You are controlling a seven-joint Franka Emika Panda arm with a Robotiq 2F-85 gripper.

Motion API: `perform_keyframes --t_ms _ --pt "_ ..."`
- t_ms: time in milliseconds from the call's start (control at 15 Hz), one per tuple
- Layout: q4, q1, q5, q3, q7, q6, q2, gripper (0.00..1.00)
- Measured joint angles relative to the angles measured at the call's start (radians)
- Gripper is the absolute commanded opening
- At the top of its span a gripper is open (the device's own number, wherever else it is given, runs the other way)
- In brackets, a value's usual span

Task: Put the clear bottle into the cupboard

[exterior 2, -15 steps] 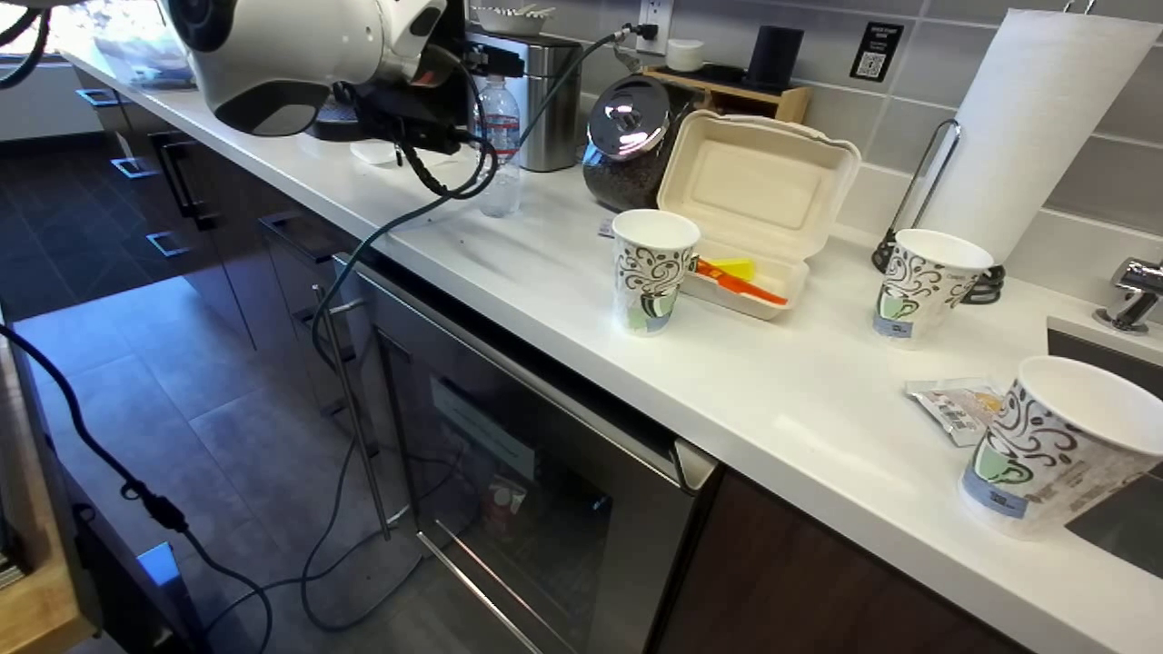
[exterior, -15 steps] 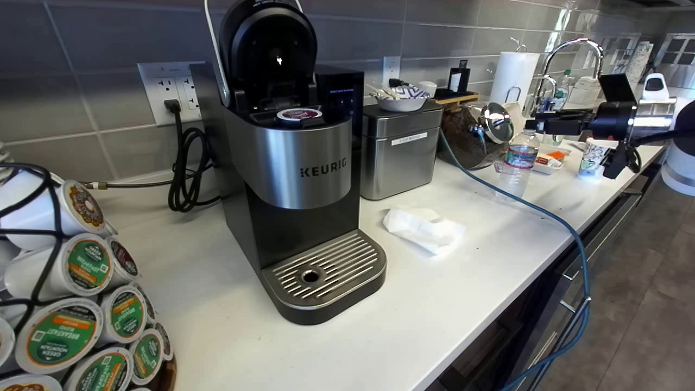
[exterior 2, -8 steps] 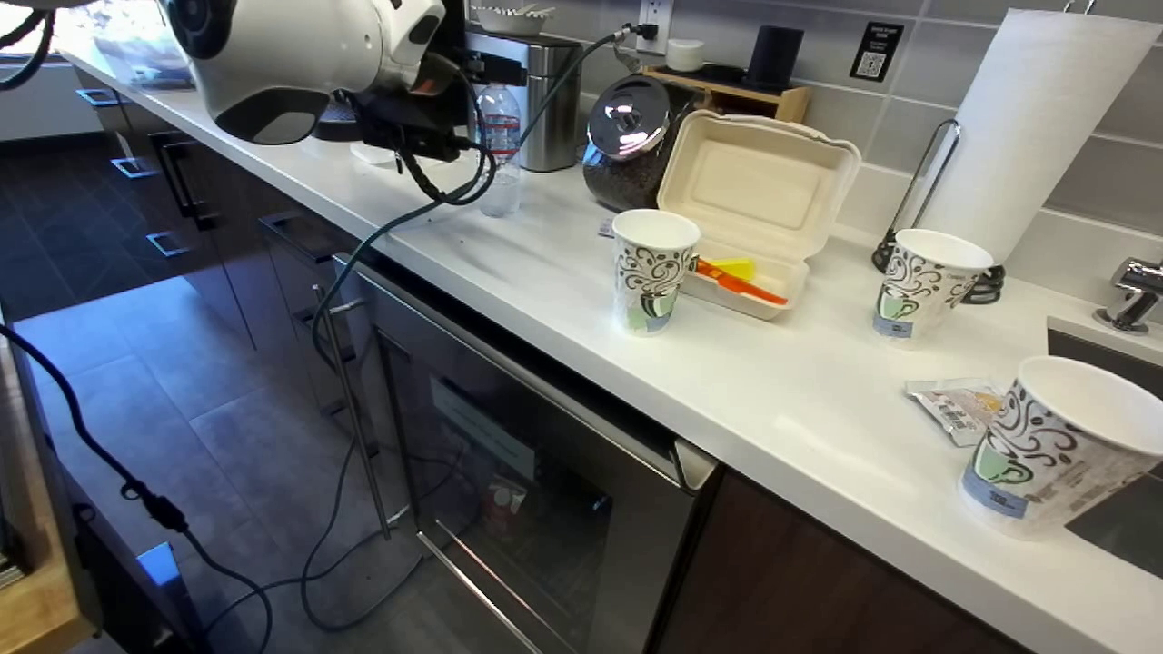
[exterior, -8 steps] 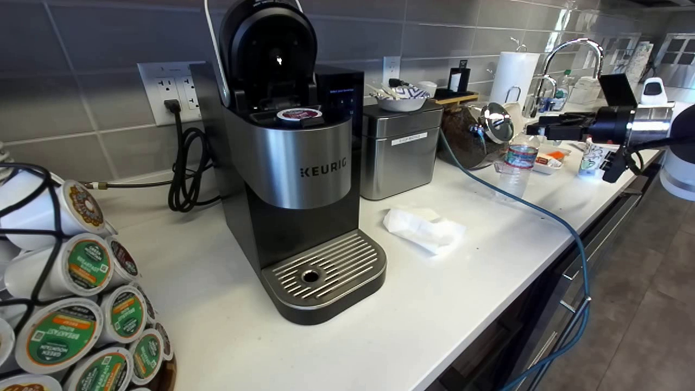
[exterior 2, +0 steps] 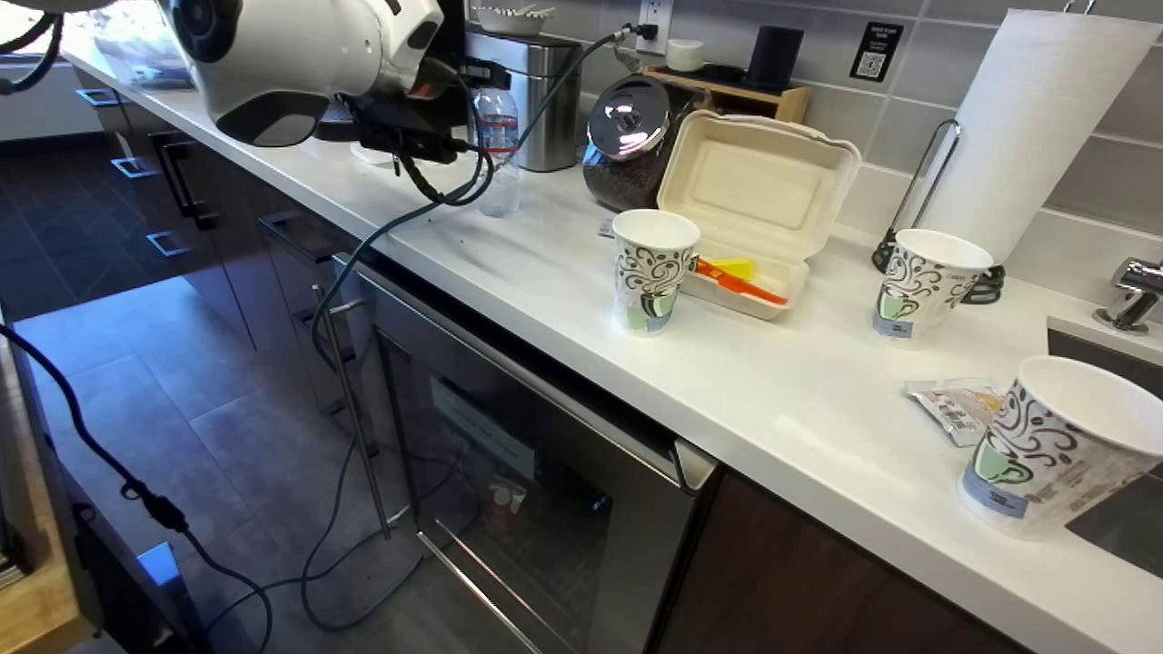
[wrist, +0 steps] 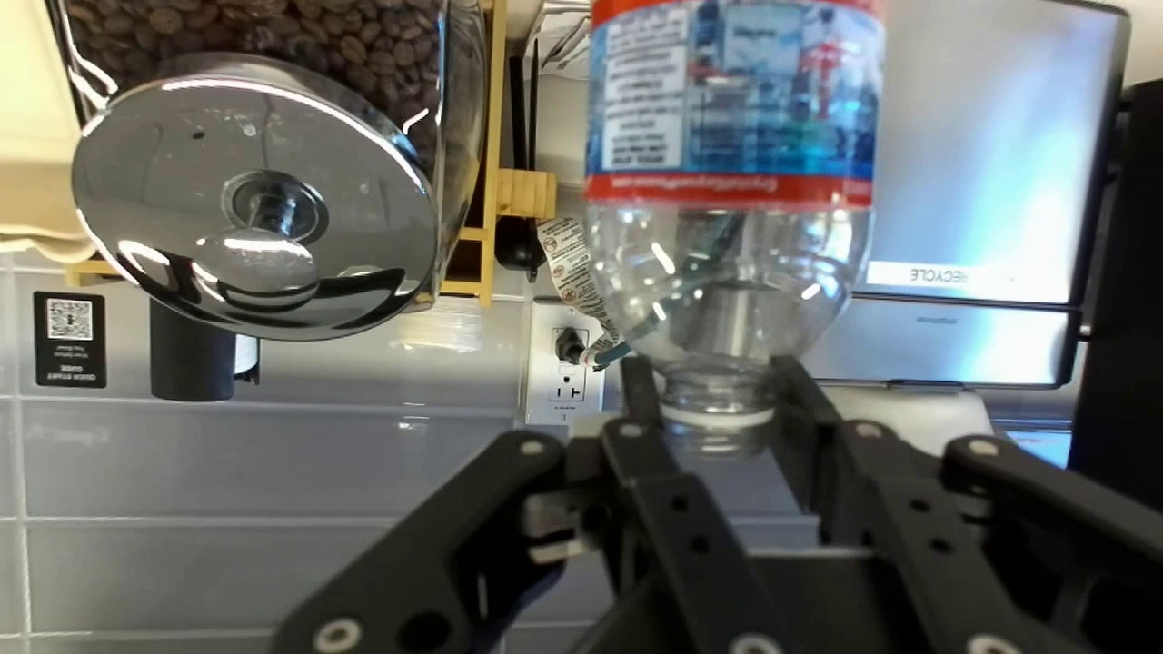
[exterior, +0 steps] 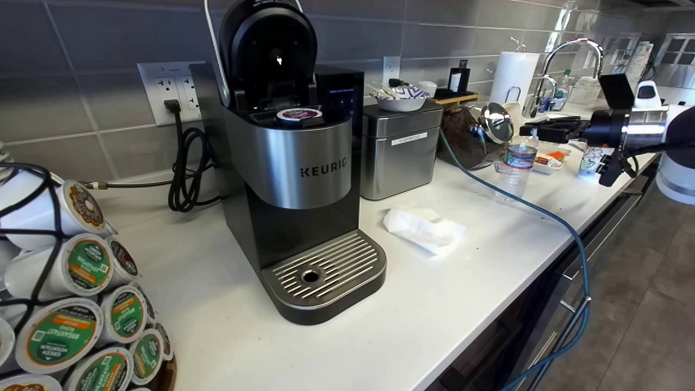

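My hand, newly drawn in, now pinches the clear bottle by its neck, near the bean jar; lifting likely follows.

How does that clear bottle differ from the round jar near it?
The clear bottle is slim; the round jar is wide.
The bottle wears a red-and-blue label; the jar shows coffee beans through its side.
The bottle's narrow neck sits within the pincer; the jar, topped by a slanted shiny lid, stands apart from it.
Both are see-through and stand on the counter.
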Motion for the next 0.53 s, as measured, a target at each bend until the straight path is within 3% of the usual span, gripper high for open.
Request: perform_keyframes --t_ms 533 --pt "-0.003 0.000 -0.001 0.015 0.042 -0.006 0.010 0.08"
